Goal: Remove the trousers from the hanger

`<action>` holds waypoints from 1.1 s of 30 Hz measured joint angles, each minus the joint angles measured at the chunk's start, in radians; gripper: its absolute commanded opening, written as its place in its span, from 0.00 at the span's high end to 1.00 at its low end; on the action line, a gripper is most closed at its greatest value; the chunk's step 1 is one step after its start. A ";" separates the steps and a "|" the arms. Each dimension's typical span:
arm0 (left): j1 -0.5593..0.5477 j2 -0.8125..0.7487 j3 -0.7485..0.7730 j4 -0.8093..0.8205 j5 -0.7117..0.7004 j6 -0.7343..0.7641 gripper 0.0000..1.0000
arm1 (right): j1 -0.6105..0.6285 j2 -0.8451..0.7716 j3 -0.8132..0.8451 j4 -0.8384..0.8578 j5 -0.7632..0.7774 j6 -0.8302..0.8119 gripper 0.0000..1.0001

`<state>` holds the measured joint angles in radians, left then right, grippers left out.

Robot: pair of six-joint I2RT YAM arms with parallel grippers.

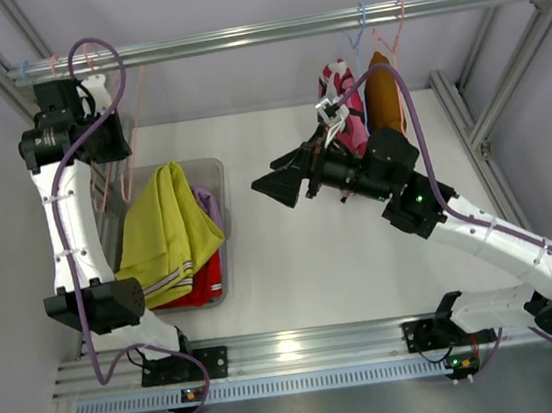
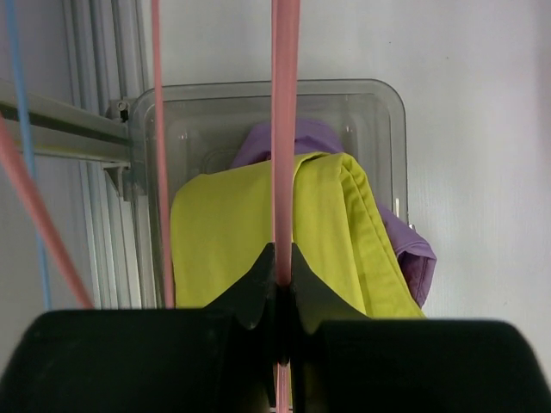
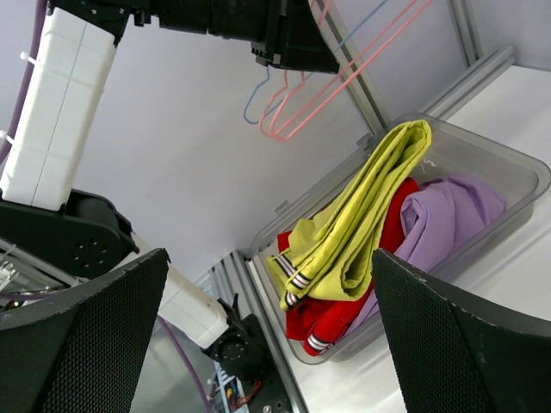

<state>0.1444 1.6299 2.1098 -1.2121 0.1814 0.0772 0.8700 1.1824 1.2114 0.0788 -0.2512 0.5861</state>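
Note:
Three trousers lie piled in a clear plastic bin [image 1: 213,169]: yellow-green trousers [image 1: 166,230] with pale hem stripes on top, red trousers [image 1: 200,286] with white hem stripes beneath, and lilac trousers [image 1: 207,200] at the back. My left gripper [image 1: 110,138] is up by the rail, shut on a bare pink hanger [image 1: 125,190]. In the left wrist view the gripper [image 2: 282,268] pinches the hanger's bar [image 2: 284,129] above the yellow-green trousers [image 2: 232,241] and the lilac trousers [image 2: 409,249]. My right gripper [image 1: 270,191] is open and empty over mid-table, facing the bin [image 3: 516,168] from the right [image 3: 271,335].
A metal rail [image 1: 285,29] crosses the back. At the right, a pink-and-white garment [image 1: 344,107] and a brown garment [image 1: 383,93] hang from it on hangers. Empty pink and blue hangers [image 3: 293,103] hang at the left. Frame posts stand at both sides.

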 measured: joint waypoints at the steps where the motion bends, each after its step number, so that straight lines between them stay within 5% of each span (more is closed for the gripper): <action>1: 0.000 -0.002 -0.017 0.002 -0.001 0.000 1.00 | -0.001 -0.002 -0.002 -0.003 0.000 0.000 0.01; 3: 0.000 -0.016 -0.074 0.016 -0.004 0.001 1.00 | -0.003 -0.005 -0.007 -0.003 0.000 0.000 0.01; 5: 0.000 -0.035 -0.132 0.065 -0.005 0.004 0.86 | -0.004 -0.006 -0.008 -0.005 0.000 0.000 0.01; 6: 0.000 -0.048 -0.153 0.085 -0.007 0.009 0.74 | -0.004 -0.007 -0.008 -0.005 0.000 0.000 0.01; 7: 0.000 -0.063 -0.177 0.093 -0.011 0.015 0.44 | -0.004 -0.007 -0.008 -0.005 0.000 0.000 0.00; 11: 0.000 -0.135 -0.271 0.090 -0.019 0.033 0.01 | -0.004 -0.009 -0.008 -0.005 0.000 0.000 0.01; 28: 0.000 -0.571 -0.305 0.135 0.205 0.045 0.01 | -0.023 -0.090 0.050 -0.116 0.100 -0.196 0.01; 33: 0.000 -0.603 -0.385 0.141 0.204 0.073 0.01 | -0.199 -0.192 0.052 -0.155 0.150 -0.230 0.00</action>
<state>0.1440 1.0267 1.7252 -1.0714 0.3855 0.1501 0.6708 0.9905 1.2636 -0.0761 -0.1009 0.3557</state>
